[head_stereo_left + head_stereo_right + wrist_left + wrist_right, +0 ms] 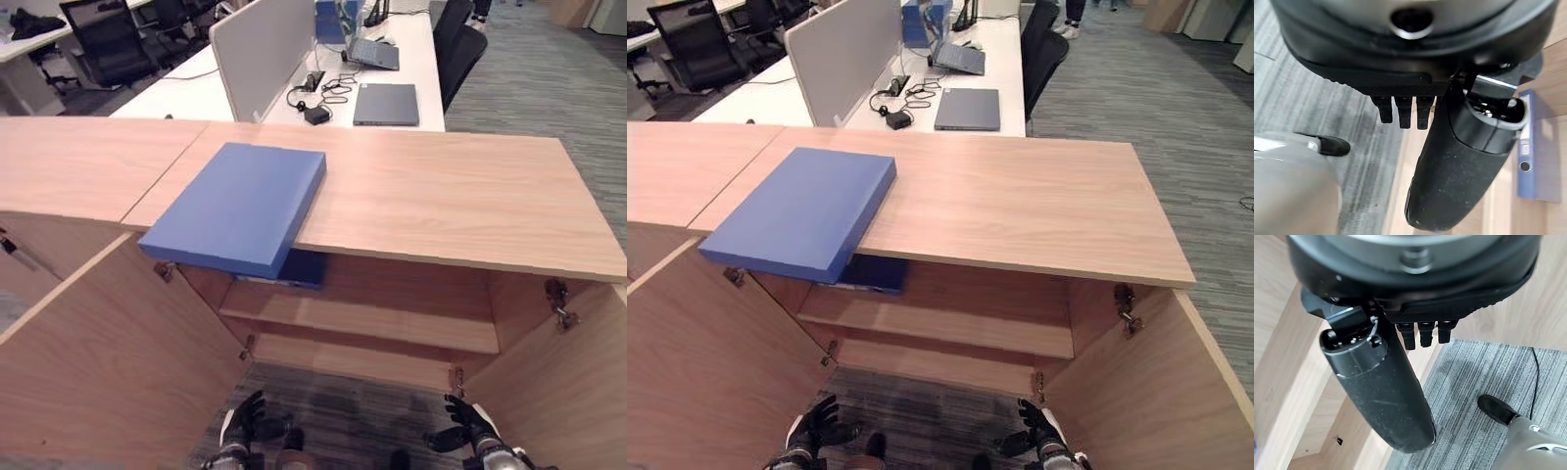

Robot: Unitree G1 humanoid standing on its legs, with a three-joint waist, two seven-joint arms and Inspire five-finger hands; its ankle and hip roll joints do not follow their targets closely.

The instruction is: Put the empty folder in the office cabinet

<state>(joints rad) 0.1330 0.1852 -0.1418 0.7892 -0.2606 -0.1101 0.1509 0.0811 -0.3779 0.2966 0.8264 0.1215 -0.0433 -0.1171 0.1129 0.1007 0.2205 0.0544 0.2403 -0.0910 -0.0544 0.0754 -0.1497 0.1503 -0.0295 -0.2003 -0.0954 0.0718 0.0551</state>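
Nearest, the left hand and right hand are being held low before the open cabinet, fingers seemingly relaxed and nothing being gripped. Farther up, the folder is lying on the cabinet top, overhanging its edge; it is waiting to be reached for and grasped, then lowered onto a shelf.

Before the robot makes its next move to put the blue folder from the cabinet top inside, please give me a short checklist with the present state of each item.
1. Cabinet doors open: ok, left door and right door both swung out.
2. Blue folder reachable on the cabinet top: ok, its corner overhangs the front edge.
3. Left hand free: ok, open, low.
4. Right hand free: ok, open, low.
5. Room on the shelf: ok, though another folder lies there.
6. Folder empty: cannot tell.
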